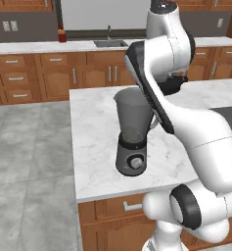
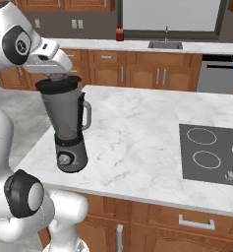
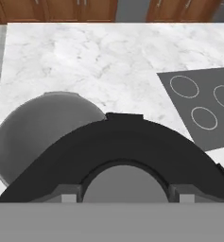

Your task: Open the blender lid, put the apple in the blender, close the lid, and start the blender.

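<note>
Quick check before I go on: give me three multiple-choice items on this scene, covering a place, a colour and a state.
1. Where does the blender stand?
A. on the cooktop
B. on the marble island counter
C. beside the sink

2. What colour is the blender lid?
A. dark grey
B. red
C. white

3. What state is the lid in?
A. lying flat on the counter
B. seated on the blender
C. gripped by the tool, off the blender

Key: 1 B, the blender sits on the counter, apart from the cooktop. 2 A, the blender lid is dark. 3 C, the tool pinches its knob, with the open blender beside it.
</note>
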